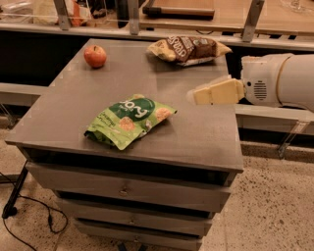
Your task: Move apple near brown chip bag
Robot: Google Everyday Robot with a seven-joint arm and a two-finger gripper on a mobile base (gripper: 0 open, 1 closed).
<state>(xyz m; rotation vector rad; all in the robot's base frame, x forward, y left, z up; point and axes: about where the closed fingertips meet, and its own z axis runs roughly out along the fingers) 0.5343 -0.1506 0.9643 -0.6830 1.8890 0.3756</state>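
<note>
The small red-orange apple (95,56) sits on the grey cabinet top (73,103) near its far left corner. The brown chip bag (190,49), dark brown with cream ends and white lettering, lies at the far right of the top. The gripper (195,95), with cream-coloured fingers on a white arm, comes in from the right and hovers over the right side of the top, below the brown bag and far from the apple. It holds nothing.
A green chip bag (129,121) with a white logo lies in the middle of the top toward the front. The cabinet has drawers (127,188) below. A wooden counter (196,14) with metal posts runs behind. Cables (29,220) lie on the floor at left.
</note>
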